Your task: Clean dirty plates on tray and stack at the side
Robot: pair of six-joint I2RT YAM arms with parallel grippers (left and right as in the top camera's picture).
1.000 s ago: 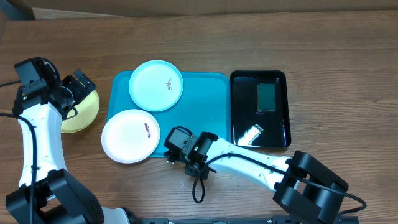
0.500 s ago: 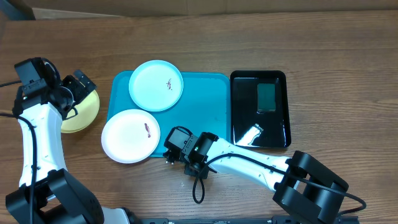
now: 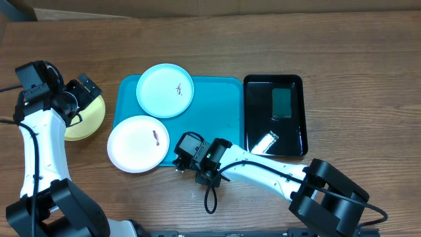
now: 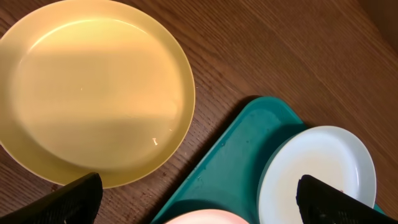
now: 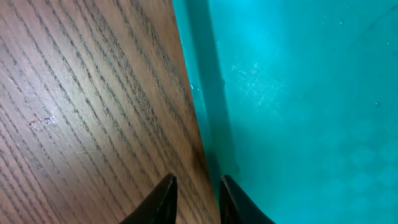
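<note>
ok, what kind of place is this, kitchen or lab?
Likely a robot test bench, not a real kitchen: left arm and right arm at a wooden table, a blue plate and white plate staged on a teal tray, a sponge in a black tray.

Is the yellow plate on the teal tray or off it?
Off it. The yellow plate lies on the wooden table beside the tray, wood showing between them.

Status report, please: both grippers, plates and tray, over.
Left gripper open above yellow plate, off the tray. Right gripper narrow astride tray's near rim, grip unconfirmed. Blue plate, white plate smeared, on tray.
</note>
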